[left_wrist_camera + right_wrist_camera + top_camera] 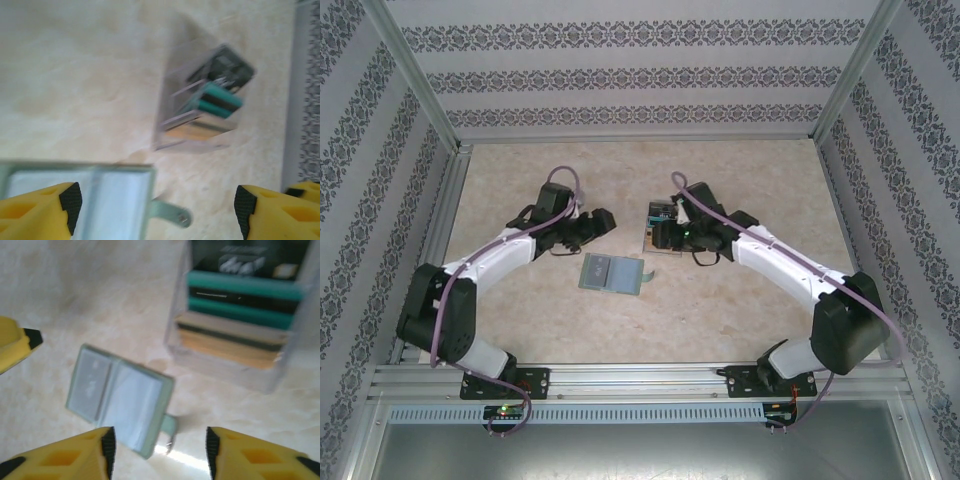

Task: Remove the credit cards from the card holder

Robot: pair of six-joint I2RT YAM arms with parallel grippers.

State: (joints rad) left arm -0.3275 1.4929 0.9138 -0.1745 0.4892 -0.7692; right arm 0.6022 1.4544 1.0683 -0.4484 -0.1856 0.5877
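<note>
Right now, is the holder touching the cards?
Touching. The right wrist view shows a card in the open holder's left pocket; the top view agrees.

Both arms reach in from the near edge, elbows flung wide, forearms angling toward the middle. The left arm (pixel 490 255) folds at its dark shoulder block and runs its white link up and to the right, wrist bent, and the left gripper (pixel 602 222) points inward. From its wrist camera the jaws stand wide apart, yellow fingers (pixel 37 212) with black pads at both lower corners. The right arm (pixel 780 262) mirrors that pose, with the right gripper (pixel 660 235) facing left. Its own fingers (pixel 75 457) are parted too, the gap narrower.
</note>
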